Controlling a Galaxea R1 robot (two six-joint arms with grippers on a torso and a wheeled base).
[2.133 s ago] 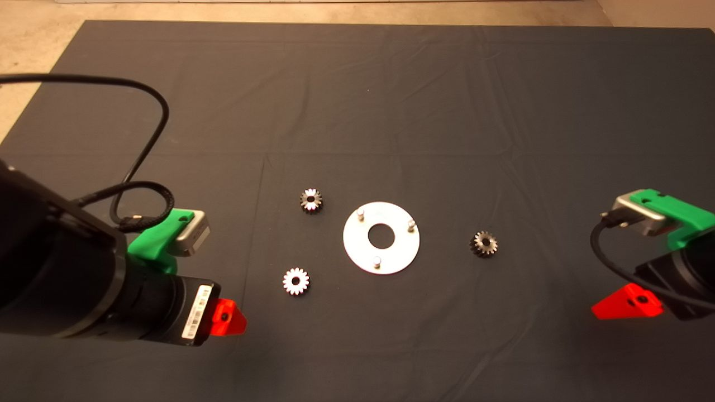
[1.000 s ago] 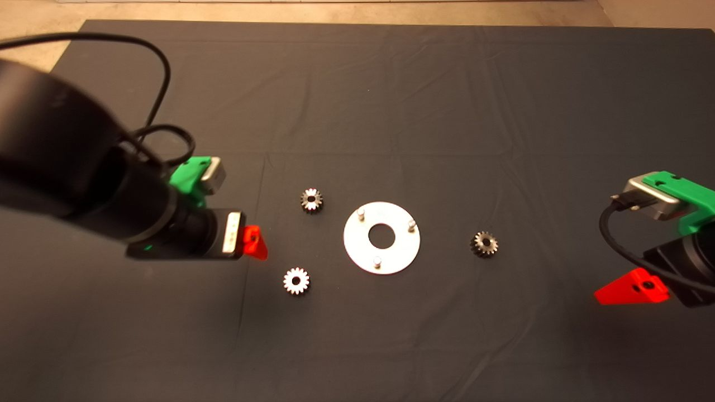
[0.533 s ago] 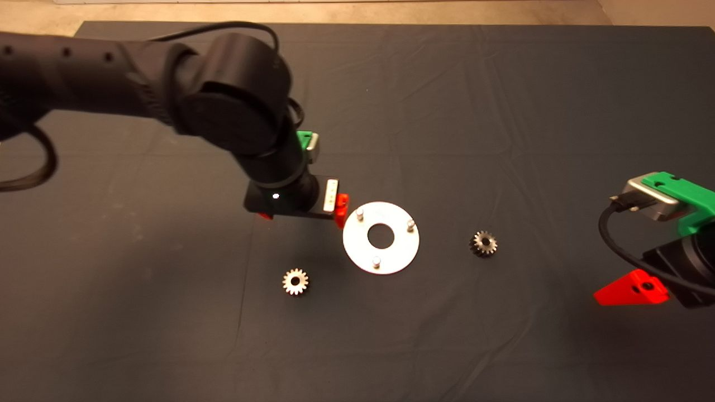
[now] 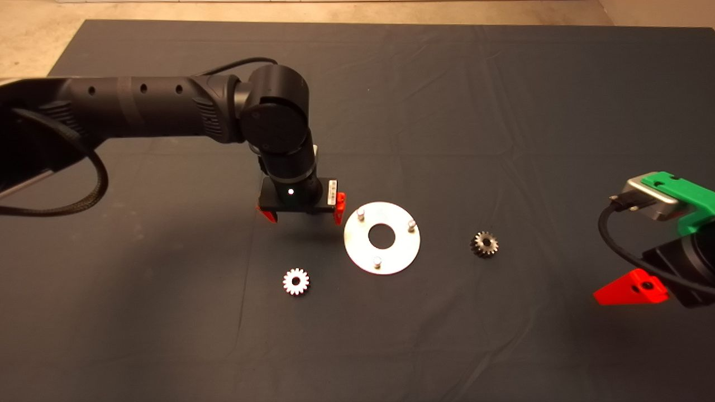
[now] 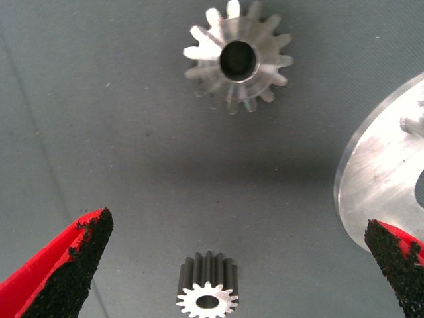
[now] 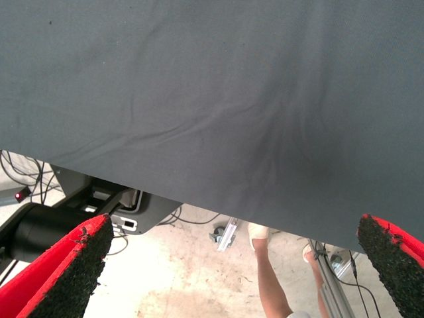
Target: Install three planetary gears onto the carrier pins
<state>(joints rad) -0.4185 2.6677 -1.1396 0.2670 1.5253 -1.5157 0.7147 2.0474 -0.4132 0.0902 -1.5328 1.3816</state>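
Observation:
Three planetary gears lie flat on the mat. One gear is left of the silver disc and nearer the front, and one is to the disc's right. The other gear is hidden under the left arm in the head view. It lies below the wide-apart fingers of my open left gripper, untouched. The front-left gear and the disc's rim also show in the left wrist view. The three carrier pins stand bare. My right gripper is open and holds nothing.
The right arm waits at the mat's right edge, with one red finger showing. Its wrist view takes in the mat's edge, floor, cables and a person's legs. The black left arm spans the mat's left half.
The left arm has swung in from the lower left and now hangs over the rear-left gear beside the disc, hiding it from above. The right gripper shifted slightly. Gears and disc stayed put.

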